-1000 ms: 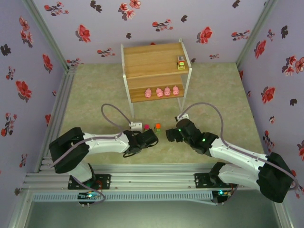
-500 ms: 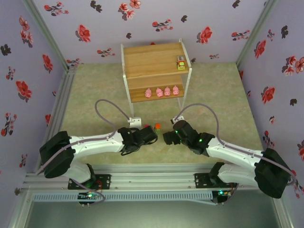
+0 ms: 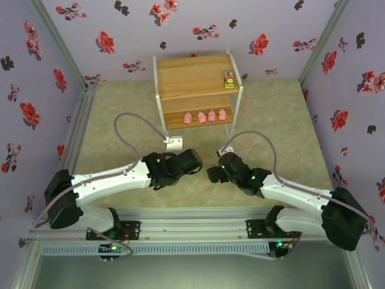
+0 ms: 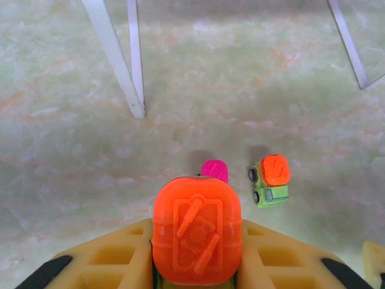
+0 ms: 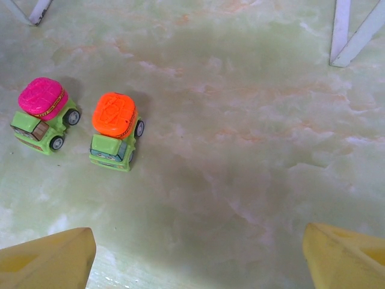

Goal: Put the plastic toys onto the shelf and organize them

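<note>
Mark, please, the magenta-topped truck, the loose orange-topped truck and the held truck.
magenta-topped truck [image 5: 42,98]: right wrist, magenta top.
loose orange-topped truck [image 5: 114,114]: right wrist, orange top.
held truck [image 4: 197,235]: left wrist, orange top.

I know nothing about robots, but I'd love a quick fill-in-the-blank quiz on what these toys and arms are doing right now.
The left fingers hold a toy truck with an ___ top.
___ pink pigs stand in a row on the lower board of the shelf.
The right fingers are ___, holding nothing.
___ more trucks stand on the table.
Missing words: orange; four; open; two.
</note>
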Tool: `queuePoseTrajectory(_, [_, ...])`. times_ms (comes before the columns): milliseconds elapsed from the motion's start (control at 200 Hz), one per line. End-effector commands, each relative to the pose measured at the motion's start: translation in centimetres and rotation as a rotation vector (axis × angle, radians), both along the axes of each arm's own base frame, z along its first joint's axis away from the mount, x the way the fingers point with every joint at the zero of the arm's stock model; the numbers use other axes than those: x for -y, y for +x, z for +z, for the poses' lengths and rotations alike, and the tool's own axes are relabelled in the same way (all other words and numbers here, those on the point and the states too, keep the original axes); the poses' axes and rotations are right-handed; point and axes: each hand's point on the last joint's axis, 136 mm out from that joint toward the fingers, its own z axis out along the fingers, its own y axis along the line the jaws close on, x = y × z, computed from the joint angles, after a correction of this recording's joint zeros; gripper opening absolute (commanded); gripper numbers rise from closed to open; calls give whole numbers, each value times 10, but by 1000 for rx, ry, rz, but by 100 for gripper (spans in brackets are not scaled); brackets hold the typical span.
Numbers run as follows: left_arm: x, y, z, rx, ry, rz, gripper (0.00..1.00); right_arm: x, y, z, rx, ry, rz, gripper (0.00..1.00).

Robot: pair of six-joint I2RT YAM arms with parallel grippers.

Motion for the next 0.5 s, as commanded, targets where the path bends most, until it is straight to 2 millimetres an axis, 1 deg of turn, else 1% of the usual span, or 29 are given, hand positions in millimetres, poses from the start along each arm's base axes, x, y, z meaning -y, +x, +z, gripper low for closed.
queuePoseTrajectory(0, [-5,4,23,52,47,-16,24,-6,8,9,45,0,3,89])
queuePoseTrajectory(155, [2,9,46,87,39,-34,25,-9,9,6,52,15,9,90])
queuePoseTrajectory(315, [15,17,81,142,21,-62,25,-9,8,4,54,21,10,90])
queuePoseTrajectory(430, [30,25,105,182,26,-88,25,-9,8,5,57,28,11,90])
queuePoseTrajectory(495, [40,30,115,200,32,-107,24,-9,8,6,58,31,12,90])
